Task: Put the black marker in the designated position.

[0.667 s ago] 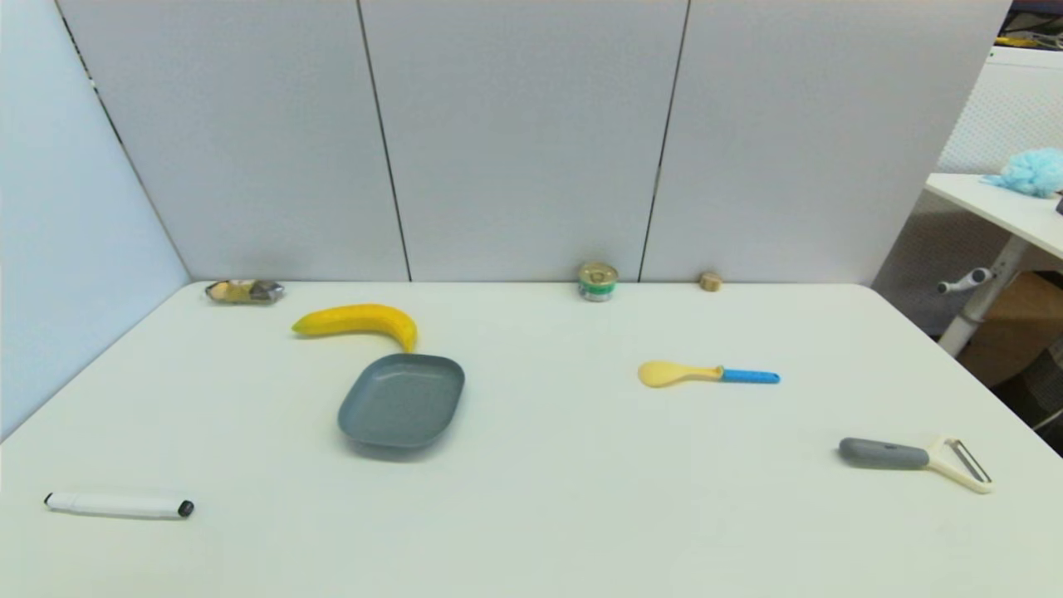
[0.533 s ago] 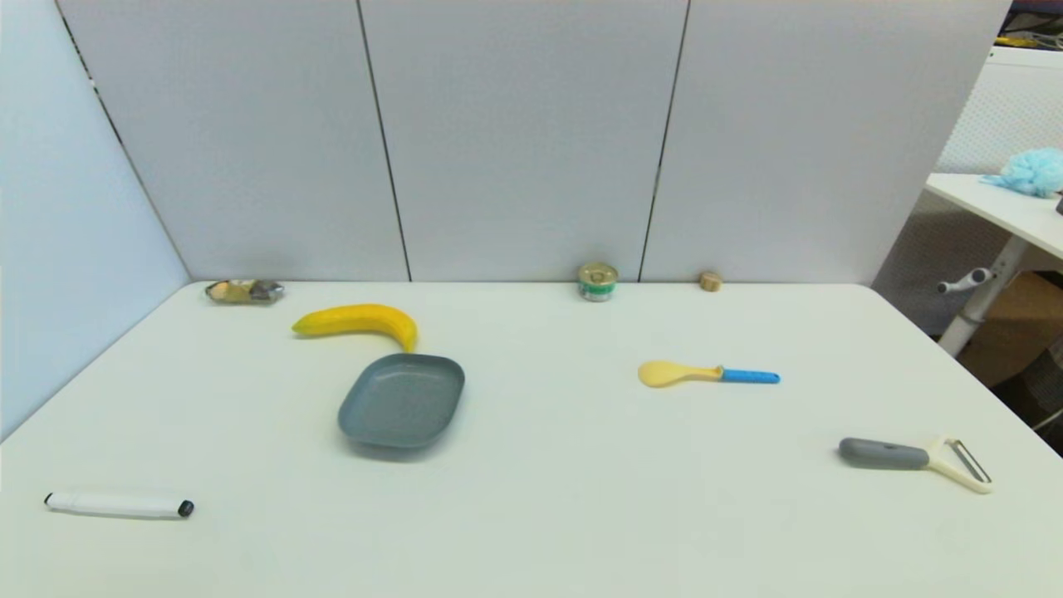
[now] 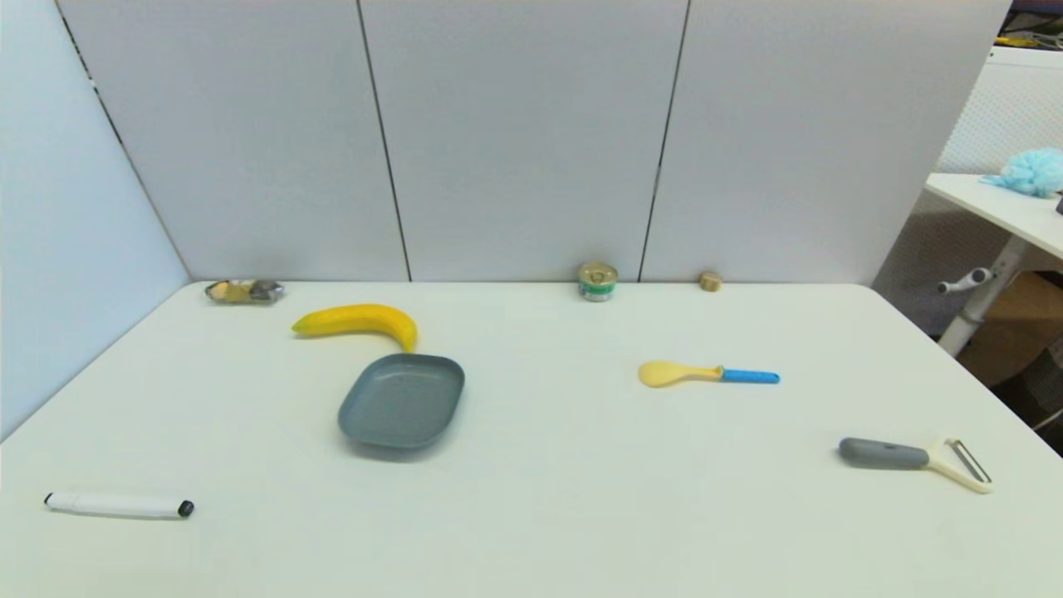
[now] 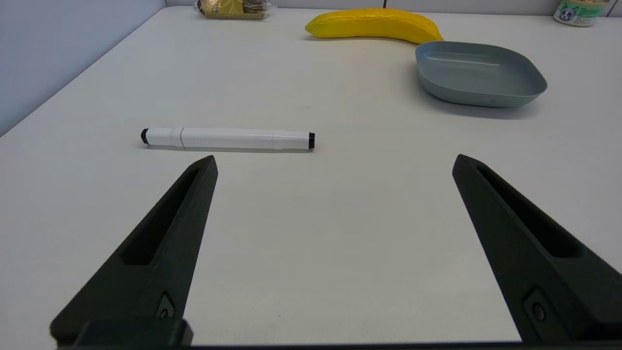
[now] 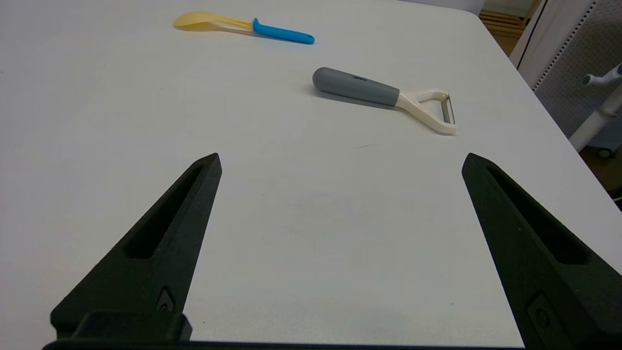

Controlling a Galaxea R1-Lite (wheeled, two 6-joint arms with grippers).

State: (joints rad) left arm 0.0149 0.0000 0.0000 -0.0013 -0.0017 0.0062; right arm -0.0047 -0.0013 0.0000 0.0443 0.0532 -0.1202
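The left gripper (image 4: 334, 158) is held low over the white table (image 3: 565, 498) with its two black fingers (image 4: 160, 243) spread wide apart and nothing between them. The black marker (image 4: 227, 138) lies flat on the table just ahead of that gripper, crosswise to the fingers and offset toward the left finger, with a black end at each tip; nothing stands between it and the fingertips. In the head view the black marker (image 3: 119, 504) is close to the table's near left corner, so the left edge and the light blue side panel (image 3: 58, 249) limit room on that side. Farther ahead of the left gripper and toward its right finger sits an empty grey dish (image 4: 480, 73), and beyond it — touching or nearly touching the dish rim — a banana (image 4: 374, 24). A wrapped snack pack (image 3: 244, 291) lies at the back wall, well apart from the marker. The right gripper (image 5: 340, 158) is likewise low over the table, fingers wide apart and holding nothing. Ahead of it lies a peeler (image 5: 384, 97) with a grey handle, and farther ahead a yellow spoon (image 5: 243, 26) with a blue handle. A small can (image 3: 598, 281) and a small round tan object (image 3: 710, 281) stand against the grey back panels (image 3: 531, 133). The table centre is open — the right edge borders a second table (image 3: 996, 208).
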